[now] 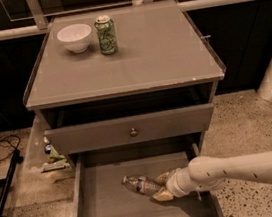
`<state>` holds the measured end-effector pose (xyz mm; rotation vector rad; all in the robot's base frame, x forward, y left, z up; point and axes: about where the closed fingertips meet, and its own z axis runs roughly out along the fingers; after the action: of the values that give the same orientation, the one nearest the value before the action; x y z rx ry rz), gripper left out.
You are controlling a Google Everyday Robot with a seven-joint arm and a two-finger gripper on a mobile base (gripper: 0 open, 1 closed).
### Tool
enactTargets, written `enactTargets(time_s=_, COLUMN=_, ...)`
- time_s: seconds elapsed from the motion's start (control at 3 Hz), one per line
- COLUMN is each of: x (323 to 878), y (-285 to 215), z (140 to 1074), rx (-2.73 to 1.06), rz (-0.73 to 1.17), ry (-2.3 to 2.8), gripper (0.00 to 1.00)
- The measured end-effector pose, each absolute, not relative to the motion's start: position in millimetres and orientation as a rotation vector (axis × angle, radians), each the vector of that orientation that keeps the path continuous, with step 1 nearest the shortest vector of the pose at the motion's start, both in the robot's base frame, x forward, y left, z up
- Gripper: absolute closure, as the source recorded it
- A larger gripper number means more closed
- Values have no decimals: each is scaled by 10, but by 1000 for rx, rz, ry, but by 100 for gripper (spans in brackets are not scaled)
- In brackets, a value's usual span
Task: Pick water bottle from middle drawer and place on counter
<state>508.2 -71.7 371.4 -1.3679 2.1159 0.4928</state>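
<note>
White arm's two-finger gripper (162,186) enters from 3 o'clock, tan fingers (162,196) spread astride the base of the small clear crinkled plastic water bottle (139,184) lying cap toward 10 o'clock on the wide grey middle drawer (105,211) floor, probably to close across its width.

On counter (158,52), back left: bowl (75,37), drinks can (106,34) just right of it. Below, in middle drawer (115,214): water bottle (139,184) lying flat, gripper (162,187) at its right end.
</note>
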Motion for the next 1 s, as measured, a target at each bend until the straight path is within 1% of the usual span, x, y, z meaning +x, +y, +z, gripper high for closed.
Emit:
enactTargets(time_s=0.33, x=5081, y=-716, z=3715, rx=-1368, rz=493, ry=2116, gripper=99)
enactTargets(time_s=0.67, x=5080, y=-714, z=3715, rx=-1368, rz=492, ry=2116, gripper=100)
enactTargets(time_s=1.0, x=5096, y=-738, z=3890, rx=-1380, rz=432, ry=2098, gripper=100)
